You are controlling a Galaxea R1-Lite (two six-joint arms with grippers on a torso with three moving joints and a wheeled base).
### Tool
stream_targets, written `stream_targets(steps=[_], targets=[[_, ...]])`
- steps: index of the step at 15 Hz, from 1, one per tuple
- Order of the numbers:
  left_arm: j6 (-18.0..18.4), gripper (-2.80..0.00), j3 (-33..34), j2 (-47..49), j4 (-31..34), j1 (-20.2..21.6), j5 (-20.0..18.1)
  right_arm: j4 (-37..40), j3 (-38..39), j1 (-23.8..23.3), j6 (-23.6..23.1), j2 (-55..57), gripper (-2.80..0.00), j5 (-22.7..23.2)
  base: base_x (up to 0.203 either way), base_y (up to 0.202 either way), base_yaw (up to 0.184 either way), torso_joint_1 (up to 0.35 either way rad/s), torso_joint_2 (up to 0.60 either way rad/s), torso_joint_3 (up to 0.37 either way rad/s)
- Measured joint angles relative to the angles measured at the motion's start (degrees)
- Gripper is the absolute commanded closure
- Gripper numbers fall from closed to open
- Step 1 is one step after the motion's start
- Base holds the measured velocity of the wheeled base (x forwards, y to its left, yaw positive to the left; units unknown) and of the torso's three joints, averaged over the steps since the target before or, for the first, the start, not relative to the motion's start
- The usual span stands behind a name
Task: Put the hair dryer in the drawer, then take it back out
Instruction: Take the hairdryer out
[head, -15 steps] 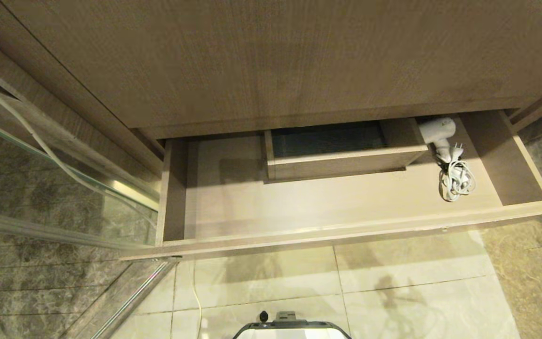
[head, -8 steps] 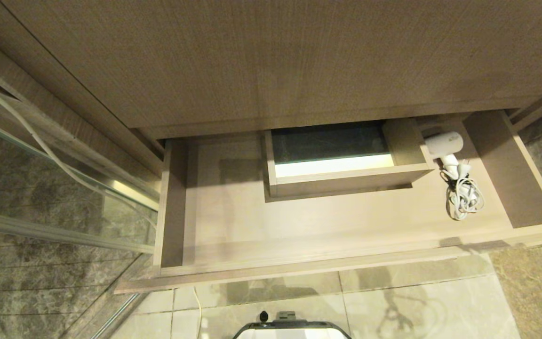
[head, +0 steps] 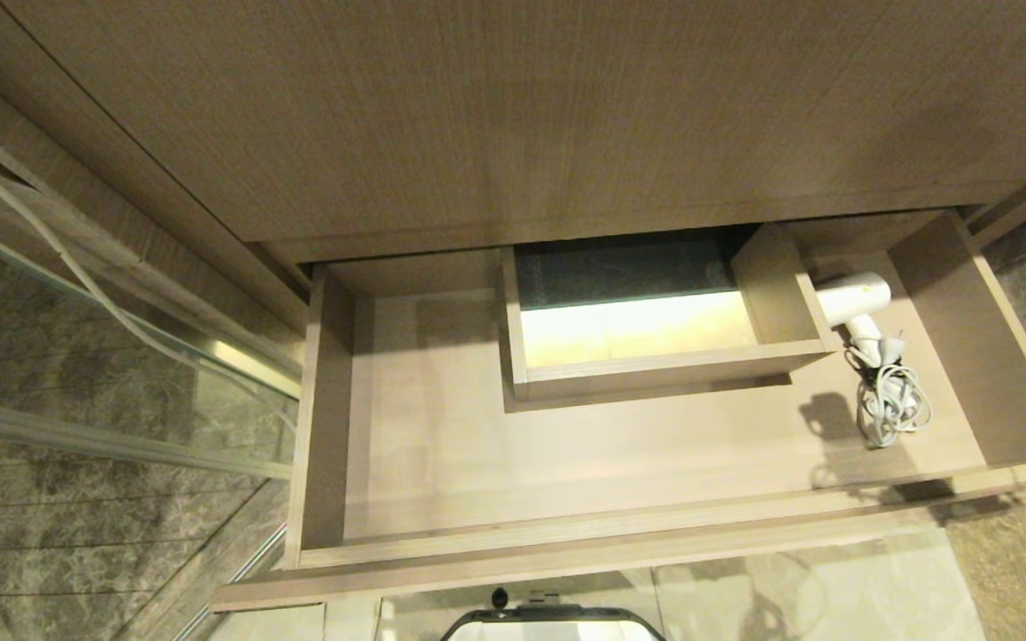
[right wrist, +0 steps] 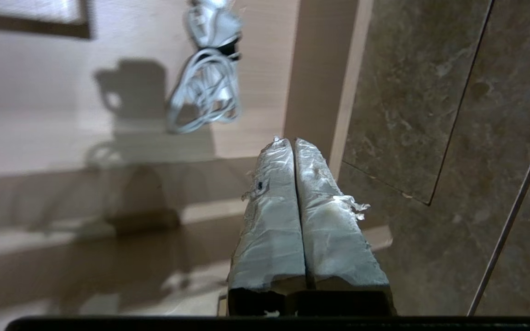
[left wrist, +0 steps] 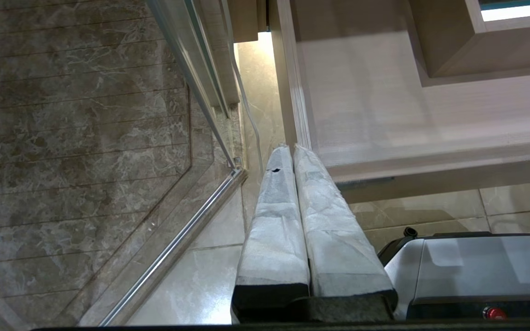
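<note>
Head: drawer [head: 406, 445] pulled wide, hair dryer [head: 851, 298] at its right end beside boxed cut-out [head: 655, 365], cord [head: 894, 408] coiled nearer front. No legible writing.
Left wrist: left gripper [left wrist: 292, 151] closed, empty, near drawer's left front corner.
Right wrist: right gripper [right wrist: 290, 142] closed, empty, over drawer's right front corner; cord just beyond fingertips, not touching.

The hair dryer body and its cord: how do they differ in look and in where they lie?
The dryer body is a smooth, solid white barrel; the cord is a loose bundle of thin loops. The body lies beside the boxed cut-out, toward the back of the drawer; the cord lies nearer the drawer's front. Both are white, rest on the drawer floor at its right end, and nothing holds them.
</note>
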Motion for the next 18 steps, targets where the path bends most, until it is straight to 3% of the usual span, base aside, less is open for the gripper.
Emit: stream_targets(steps=[3, 8, 13, 15, 18], targets=[[0.00, 0.00, 0.00, 0.00, 0.04, 0.00, 0.00, -0.99, -4.87, -0.10, 0.47, 9.37, -2.80, -2.43, 0.000, 0.000, 0.000, 0.000, 0.00, 0.000], [0.00, 0.00, 0.00, 0.00, 0.04, 0.00, -0.05, -1.98, -12.32, -0.07, 2.33, 22.65, -2.80, -2.36, 0.000, 0.000, 0.000, 0.000, 0.00, 0.000], [0.00, 0.00, 0.00, 0.00, 0.04, 0.00, -0.02, -6.84, -20.32, -0.02, 7.93, 33.76, -2.80, 1.59, 0.000, 0.000, 0.000, 0.000, 0.00, 0.000], [-0.02, 0.00, 0.00, 0.00, 0.04, 0.00, 0.02, -8.92, -22.44, 0.01, 11.00, 36.93, -2.80, 5.34, 0.000, 0.000, 0.000, 0.000, 0.00, 0.000], [0.02, 0.00, 0.00, 0.00, 0.04, 0.00, -0.02, -9.68, -25.13, 0.01, 11.74, 40.60, -2.80, 7.90, 0.000, 0.000, 0.000, 0.000, 0.00, 0.000]])
